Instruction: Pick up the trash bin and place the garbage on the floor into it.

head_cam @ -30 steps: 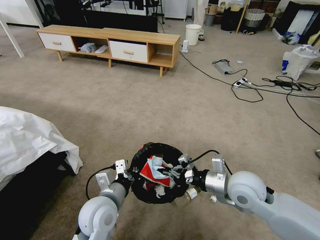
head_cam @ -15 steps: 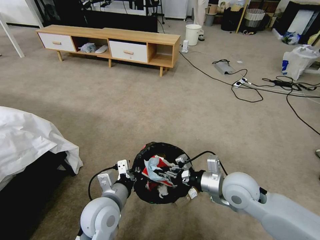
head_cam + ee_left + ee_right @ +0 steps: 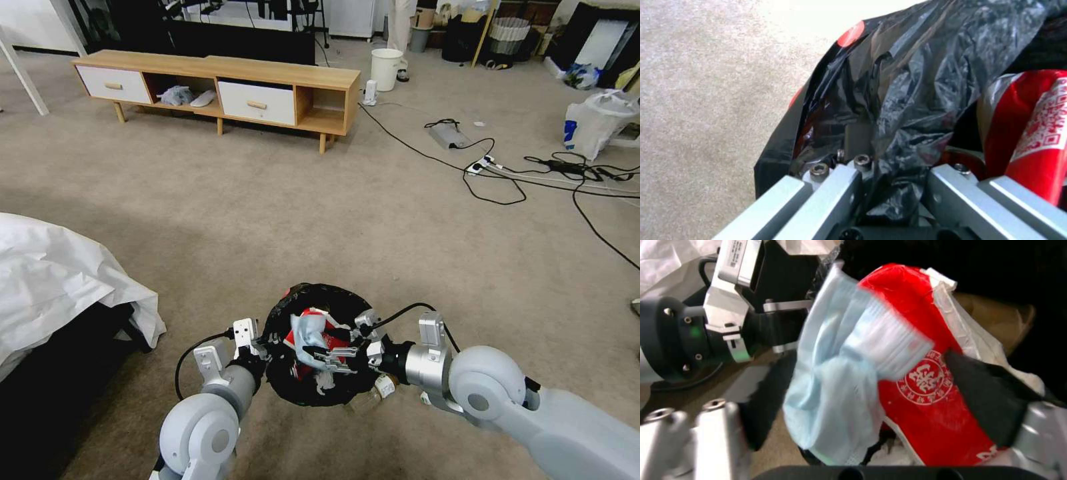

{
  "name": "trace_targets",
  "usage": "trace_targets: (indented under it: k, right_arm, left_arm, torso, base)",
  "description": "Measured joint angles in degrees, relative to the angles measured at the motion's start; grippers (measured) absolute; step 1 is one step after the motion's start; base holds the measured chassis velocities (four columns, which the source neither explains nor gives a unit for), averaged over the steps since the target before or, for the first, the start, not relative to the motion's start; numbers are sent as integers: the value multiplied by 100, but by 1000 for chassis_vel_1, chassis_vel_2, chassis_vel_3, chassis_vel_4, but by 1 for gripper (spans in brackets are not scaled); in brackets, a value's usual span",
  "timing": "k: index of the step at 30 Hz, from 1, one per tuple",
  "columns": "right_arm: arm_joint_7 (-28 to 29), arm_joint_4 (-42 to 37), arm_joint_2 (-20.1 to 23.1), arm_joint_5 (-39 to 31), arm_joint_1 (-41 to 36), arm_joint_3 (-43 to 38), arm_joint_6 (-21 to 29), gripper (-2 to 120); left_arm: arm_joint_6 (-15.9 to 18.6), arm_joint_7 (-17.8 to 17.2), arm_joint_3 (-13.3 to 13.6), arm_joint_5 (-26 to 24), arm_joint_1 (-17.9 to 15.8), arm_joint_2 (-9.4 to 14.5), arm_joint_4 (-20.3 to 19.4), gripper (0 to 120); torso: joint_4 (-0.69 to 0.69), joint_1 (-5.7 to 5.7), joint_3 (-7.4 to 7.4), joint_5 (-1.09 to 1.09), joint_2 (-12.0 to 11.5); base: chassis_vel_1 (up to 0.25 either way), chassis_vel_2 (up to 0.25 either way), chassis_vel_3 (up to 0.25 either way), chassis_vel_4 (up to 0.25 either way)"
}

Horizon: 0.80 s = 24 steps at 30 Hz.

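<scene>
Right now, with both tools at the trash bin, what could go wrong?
1. The left tool pinches mostly the crinkled black liner at the rim of the trash bin; the thin plastic may slip or tear.
2. The bluish tissue hangs loosely between the fingers of the open right tool; it might cling and come back out.
3. A bottle lies against the bin's side, under the right wrist; it could be knocked away.

Both arms: pale grey rounded shells, silver cylindrical wrists, black collars, looping black cables. Left hand (image 3: 261, 345) and right hand (image 3: 331, 353): aluminium bar fingers (image 3: 826, 196) with hex-socket screws.
</scene>
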<state>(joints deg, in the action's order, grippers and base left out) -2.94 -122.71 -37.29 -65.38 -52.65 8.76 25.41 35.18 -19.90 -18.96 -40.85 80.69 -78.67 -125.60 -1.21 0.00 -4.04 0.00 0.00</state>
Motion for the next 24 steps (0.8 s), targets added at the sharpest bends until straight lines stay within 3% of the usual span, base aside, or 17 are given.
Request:
trace_targets:
  k: [4, 24]
  right_arm:
    - [-1, -26, 40, -3, -4, -38, -4, 99]
    - [-42, -108, 108, -25, -51, -188, -32, 100]
  left_arm:
    - [0, -1, -12, -8, -12, 6, 14, 0]
    - [-6, -18, -4, -47, -37, 47, 86, 0]
  torso:
    - [0, 0, 0, 0, 0]
    - [0, 0, 0, 0, 0]
  base:
    - [0, 0, 0, 0]
    - [0, 0, 0, 0]
